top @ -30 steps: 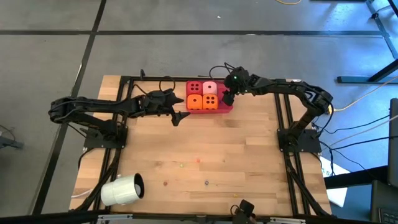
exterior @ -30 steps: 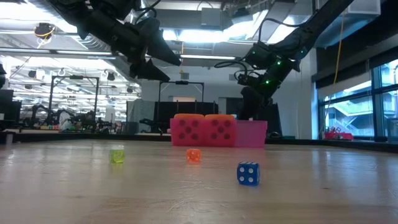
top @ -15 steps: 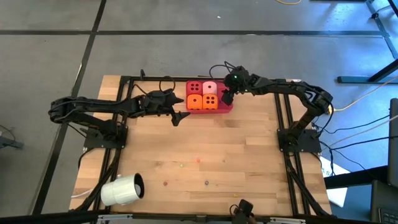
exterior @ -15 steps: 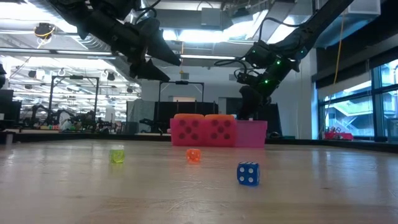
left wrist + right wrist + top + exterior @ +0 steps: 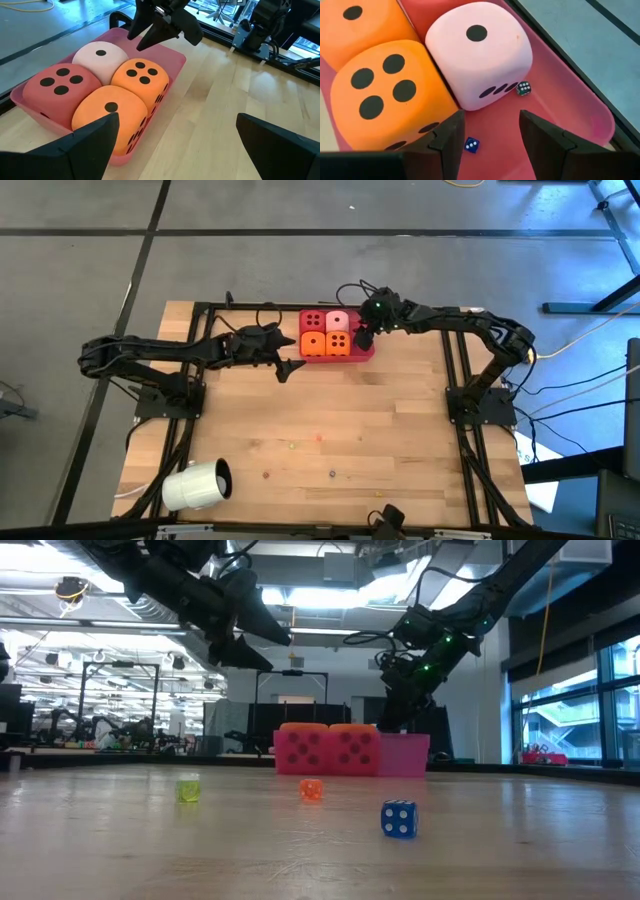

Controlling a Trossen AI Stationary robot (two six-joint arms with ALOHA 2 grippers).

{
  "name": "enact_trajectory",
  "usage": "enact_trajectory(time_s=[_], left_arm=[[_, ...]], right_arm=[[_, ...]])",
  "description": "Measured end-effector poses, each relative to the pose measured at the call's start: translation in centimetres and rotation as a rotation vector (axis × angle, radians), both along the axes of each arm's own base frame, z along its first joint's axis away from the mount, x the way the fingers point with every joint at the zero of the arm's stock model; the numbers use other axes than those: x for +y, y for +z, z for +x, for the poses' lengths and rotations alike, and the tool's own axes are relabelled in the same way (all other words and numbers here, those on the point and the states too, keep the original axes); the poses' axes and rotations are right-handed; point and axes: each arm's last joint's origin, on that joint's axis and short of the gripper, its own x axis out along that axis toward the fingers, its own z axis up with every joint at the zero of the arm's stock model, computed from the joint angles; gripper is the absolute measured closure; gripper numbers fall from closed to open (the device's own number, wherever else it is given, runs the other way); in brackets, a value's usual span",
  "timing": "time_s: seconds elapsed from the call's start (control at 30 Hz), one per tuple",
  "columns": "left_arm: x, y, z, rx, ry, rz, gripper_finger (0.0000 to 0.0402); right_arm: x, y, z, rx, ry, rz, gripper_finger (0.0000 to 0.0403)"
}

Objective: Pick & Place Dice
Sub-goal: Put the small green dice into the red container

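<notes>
All four dice [image 5: 326,334] sat packed in the red tray [image 5: 366,350] at the table's far edge. The right gripper [image 5: 362,337] hung over the tray's right end, fingers parted, holding nothing. The left gripper [image 5: 290,366] waited just left of the tray, spread wide and empty.

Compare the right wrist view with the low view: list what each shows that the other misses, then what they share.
Only the right wrist view: two tiny dice on the tray floor, a blue one and a dark green one, beside the pale pink die, with the right gripper open just above them.

Only the low view: three tiny dice out on the bare table, yellow-green, orange and blue, and the left gripper raised.

Both: the pink tray and an orange die.
</notes>
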Motion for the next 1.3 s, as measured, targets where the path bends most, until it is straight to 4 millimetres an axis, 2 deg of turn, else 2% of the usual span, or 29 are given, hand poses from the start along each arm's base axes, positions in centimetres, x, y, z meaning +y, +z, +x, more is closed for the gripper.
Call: enact_trajectory(time_s=[0.33, 0.5, 0.6, 0.67, 0.77, 0.9, 1.0, 1.2, 1.3], left_arm=[[-0.1, -0.3, 0.0, 0.070, -0.082, 0.133, 0.0002], [-0.1, -0.3, 0.0, 0.069, -0.082, 0.135, 0.0002], [0.0, 0.3, 0.3, 0.006, -0.050, 0.162, 0.0002], [0.1, 0.6, 0.4, -0.018, -0.033, 0.173, 0.0002], [0.2, 0.8, 0.5, -0.047, -0.029, 0.181, 0.0002], [0.2, 0.9, 0.5, -0.059, -0.028, 0.183, 0.0002], [0.2, 1.0, 0.6, -0.068, -0.024, 0.176, 0.0002], [0.1, 1.2, 0.6, -0.110, -0.039, 0.110, 0.0002], [0.1, 1.2, 0.6, -0.105, -0.036, 0.131, 0.0002]], right_arm=[[1.7, 0.0, 1.1, 0.011, 0.074, -0.008, 0.0215], [3.1, 0.0, 1.9, 0.001, 0.112, 0.009, 0.0215], [4.1, 0.0, 2.4, -0.012, 0.161, 0.032, 0.0215], [4.6, 0.0, 2.7, -0.001, 0.215, 0.002, 0.0215], [4.8, 0.3, 2.9, 0.045, 0.213, -0.139, 0.0215], [4.5, 1.6, 2.6, 0.129, 0.183, -0.331, 0.0215], [4.6, 3.7, 2.5, 0.124, 0.230, -0.392, 0.0215], [6.8, 7.4, 1.5, -0.031, 0.396, -0.293, 0.0215], [8.3, 8.4, 1.1, -0.124, 0.486, -0.177, 0.0215]])
